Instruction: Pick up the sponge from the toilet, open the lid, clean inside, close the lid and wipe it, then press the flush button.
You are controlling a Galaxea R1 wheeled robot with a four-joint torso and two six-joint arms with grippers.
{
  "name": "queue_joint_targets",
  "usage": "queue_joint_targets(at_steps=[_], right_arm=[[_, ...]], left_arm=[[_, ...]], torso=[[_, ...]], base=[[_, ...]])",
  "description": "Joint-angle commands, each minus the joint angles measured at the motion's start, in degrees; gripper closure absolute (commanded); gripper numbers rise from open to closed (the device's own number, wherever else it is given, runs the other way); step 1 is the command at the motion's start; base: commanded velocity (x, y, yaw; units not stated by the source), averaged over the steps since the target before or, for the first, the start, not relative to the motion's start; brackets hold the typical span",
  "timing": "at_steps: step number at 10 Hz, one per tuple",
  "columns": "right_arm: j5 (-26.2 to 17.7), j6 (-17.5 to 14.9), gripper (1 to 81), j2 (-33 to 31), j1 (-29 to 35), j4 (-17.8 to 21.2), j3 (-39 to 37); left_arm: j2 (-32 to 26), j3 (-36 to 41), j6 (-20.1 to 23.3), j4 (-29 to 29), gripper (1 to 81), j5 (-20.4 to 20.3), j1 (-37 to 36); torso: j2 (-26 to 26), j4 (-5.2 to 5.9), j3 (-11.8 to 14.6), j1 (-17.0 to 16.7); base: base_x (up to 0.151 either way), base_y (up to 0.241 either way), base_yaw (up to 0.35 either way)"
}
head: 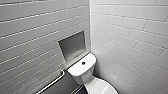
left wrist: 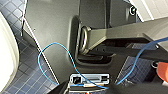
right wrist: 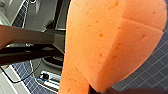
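Observation:
The white toilet (head: 81, 71) stands in the corner of the tiled walls. The dark round flush button (head: 83, 63) sits in the middle of its flat cistern top. Below it, the white oval lid (head: 100, 88) lies at the lower edge of the head view. The orange sponge (right wrist: 110, 45) shows very close and folded in the right wrist view, with my right gripper (right wrist: 100, 89) shut on its lower end. An orange corner of the sponge (left wrist: 163, 71) also shows in the left wrist view, beside my own dark body. A white curved part of the toilet (left wrist: 7, 55) lies over the blue tiled floor.
A grey recessed niche (head: 72, 46) is set in the left wall above the cistern. A white grab bar (head: 53, 81) runs along that wall at the lower left. A blue cable (left wrist: 53, 62) loops over my base. The floor (left wrist: 27, 72) is small blue tiles.

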Motion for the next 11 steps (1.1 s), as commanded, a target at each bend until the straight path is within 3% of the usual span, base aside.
queue_joint_targets(at_steps=[1,4,5,7,11], right_arm=[[-3.71,-0.16,81.1,0.3,-0.91,0.31,0.52],[-3.71,-0.16,81.1,0.48,-0.82,0.31,0.52],[-3.62,-0.16,81.1,0.57,-0.73,0.31,0.52],[-3.71,-0.16,81.1,0.74,-0.64,0.31,0.52],[-3.71,-0.16,81.1,1.18,-0.55,0.22,0.43]], left_arm=[[-0.18,-0.61,0.05,-0.18,1.0,2.75,-1.24],[1.23,-2.73,-0.04,-0.19,1.0,2.75,-2.21],[1.58,-3.52,-0.04,-0.19,1.0,2.75,-2.3],[1.84,-4.49,-0.73,-0.27,1.0,2.75,-2.83],[1.76,-4.57,-1.71,-0.27,1.0,2.75,-3.09]], torso=[[0.0,-1.44,5.26,0.0],[0.0,-2.72,11.58,-0.06],[0.0,-1.68,8.07,-0.11],[-0.07,-2.17,10.85,-0.19],[-0.09,-2.18,11.34,-0.22]], base=[[0.0,0.0,0.0],[0.0,0.0,0.0],[0.0,0.0,0.0],[0.0,0.0,0.0],[0.0,0.0,0.0]])
